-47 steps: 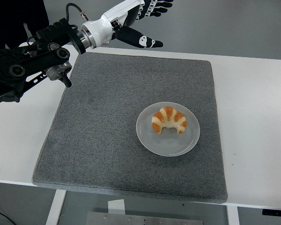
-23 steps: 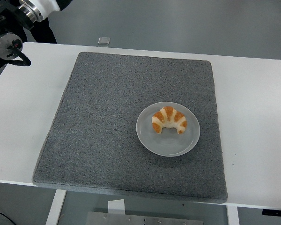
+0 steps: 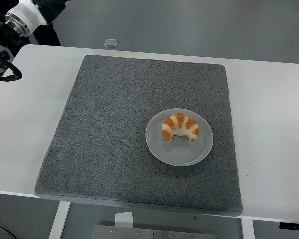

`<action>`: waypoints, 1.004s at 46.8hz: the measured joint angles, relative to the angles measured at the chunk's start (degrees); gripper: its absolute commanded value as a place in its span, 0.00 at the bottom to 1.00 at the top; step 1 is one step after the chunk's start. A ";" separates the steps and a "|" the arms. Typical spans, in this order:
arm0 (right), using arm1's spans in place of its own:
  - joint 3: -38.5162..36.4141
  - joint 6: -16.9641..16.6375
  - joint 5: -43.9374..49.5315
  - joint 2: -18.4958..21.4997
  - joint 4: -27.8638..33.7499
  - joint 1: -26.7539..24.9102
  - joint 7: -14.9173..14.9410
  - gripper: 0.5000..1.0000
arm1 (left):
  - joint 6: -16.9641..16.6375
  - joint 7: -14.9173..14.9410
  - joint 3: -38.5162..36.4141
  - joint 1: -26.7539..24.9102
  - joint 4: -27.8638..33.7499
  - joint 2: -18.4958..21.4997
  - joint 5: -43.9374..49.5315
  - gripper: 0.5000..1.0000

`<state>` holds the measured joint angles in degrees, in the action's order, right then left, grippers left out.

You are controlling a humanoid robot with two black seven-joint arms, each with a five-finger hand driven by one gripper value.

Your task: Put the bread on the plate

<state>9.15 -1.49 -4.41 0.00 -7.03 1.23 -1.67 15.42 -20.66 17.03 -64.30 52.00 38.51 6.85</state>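
A croissant-shaped bread (image 3: 180, 127) with orange and cream stripes lies on a round light grey plate (image 3: 179, 149) on the right half of the grey mat (image 3: 109, 129). My left arm (image 3: 17, 22) shows only at the top left corner, far from the plate; only its white wrist and black links are in view, and the hand itself is out of the picture. My right arm is out of view.
The mat covers most of the white table (image 3: 274, 109). A small grey square object (image 3: 109, 43) lies on the floor beyond the table's far edge.
My left arm has pulled back from above the mat's far left corner to the top left corner of the picture. Its hand has left the view. The bread and plate have not moved.
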 measured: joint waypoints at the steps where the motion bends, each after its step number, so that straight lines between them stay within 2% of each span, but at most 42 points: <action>1: 0.06 0.00 -0.02 0.00 0.00 0.00 0.01 0.90 | 0.00 0.10 0.00 0.21 -0.03 -0.02 0.10 0.96; 47: 0.12 -0.74 -0.03 0.00 -0.99 1.04 0.08 0.90 | 0.06 0.09 0.38 3.38 0.05 0.32 0.01 0.97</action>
<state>9.27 -2.23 -4.44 0.00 -8.02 2.27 -1.59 15.48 -20.57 17.41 -60.92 52.04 38.83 6.86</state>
